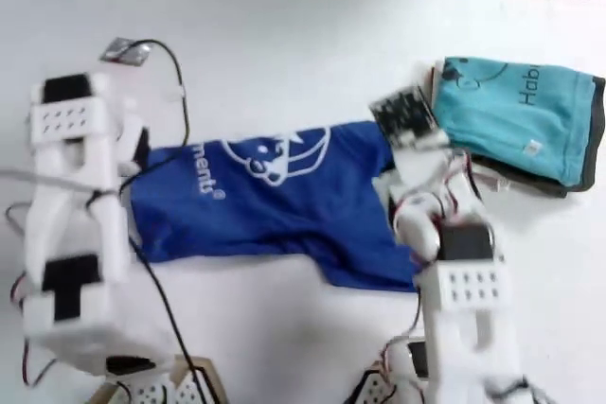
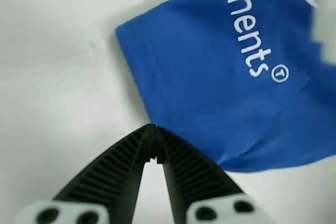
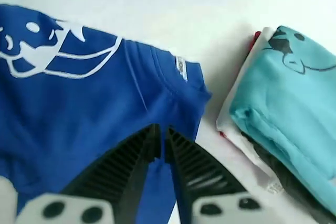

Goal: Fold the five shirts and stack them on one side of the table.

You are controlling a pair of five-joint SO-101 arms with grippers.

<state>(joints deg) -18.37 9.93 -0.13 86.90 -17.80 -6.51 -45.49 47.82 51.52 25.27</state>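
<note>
Pressed together and holding nothing at the left tool, tips over bare surface, just short of the blue shirt corner. Same at the right tool, with that shirt directly beneath and the folded stack off beside. Probably light, limp, sag-prone; best pinched at the corners, both ends together.

a blue shirt with white print lies flat across the middle of the table, folded into a long band with one corner jutting out at its near edge. just beside its end sits a stack of folded shirts — a teal shirt on top, a dark shirt showing beneath.
</note>
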